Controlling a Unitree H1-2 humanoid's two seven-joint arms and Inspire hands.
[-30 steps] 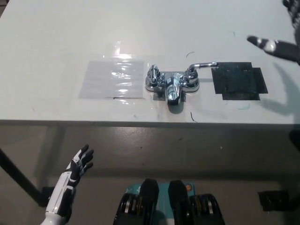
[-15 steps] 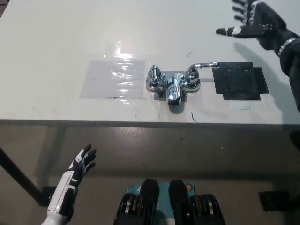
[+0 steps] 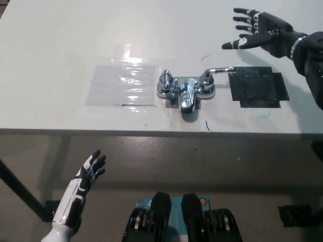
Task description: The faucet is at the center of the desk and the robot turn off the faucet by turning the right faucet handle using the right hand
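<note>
From the head view, looking steeply down, the chrome faucet [image 3: 185,91] sits near the middle of the white tabletop [image 3: 60,45], its spout pointing toward the robot. The right faucet handle [image 3: 218,71] sticks out sideways from the faucet's right side, its tip reaching toward a black taped patch [image 3: 258,88]. A clear plastic sheet [image 3: 121,84] lies flat on the faucet's other side.

The right robot hand [image 3: 258,31] hovers above the tabletop beyond and to the right of that handle, fingers spread and holding nothing, well apart from the lever. The left robot hand [image 3: 90,170] rests low in front of the tabletop's near edge, also spread and empty.

To my eye this is the approach, with no contact yet. To do it well, the right robot hand should come down toward the outer end of the lever, where leverage is best, settle fingers against its side before pushing, and sweep it in a smooth arc around its pivot. Chrome is slick, so a glancing touch could slide off.
</note>
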